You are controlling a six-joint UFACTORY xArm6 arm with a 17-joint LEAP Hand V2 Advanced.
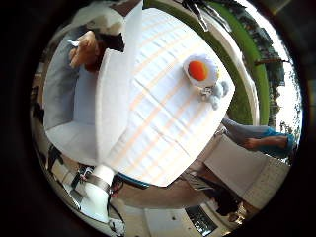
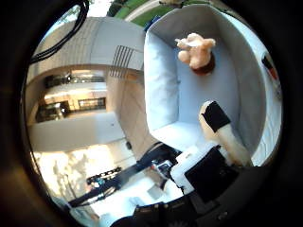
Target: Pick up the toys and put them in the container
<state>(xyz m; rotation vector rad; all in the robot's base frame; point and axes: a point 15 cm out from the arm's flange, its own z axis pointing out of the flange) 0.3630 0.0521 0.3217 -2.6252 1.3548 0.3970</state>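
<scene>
A large white container (image 2: 163, 85) stands on a table with a striped cloth (image 1: 158, 128). A pink plush toy (image 2: 195, 52) with a dark red patch lies on the container's floor near its far wall. Out on the cloth, near the table's far corner, sit a round white toy with an orange middle (image 1: 199, 70) and a small grey plush toy (image 1: 215, 93) touching it. My right hand (image 2: 213, 153) hovers above the container's near end. One white and black finger (image 2: 220, 128) reaches out straight over the container's inside and holds nothing.
A person in a teal shirt and grey trousers stands past the table's edge, well beyond the grey toy. Green grass (image 1: 249, 47) runs behind the table. A white cylindrical part of the arm (image 1: 98, 190) sits below the container's corner.
</scene>
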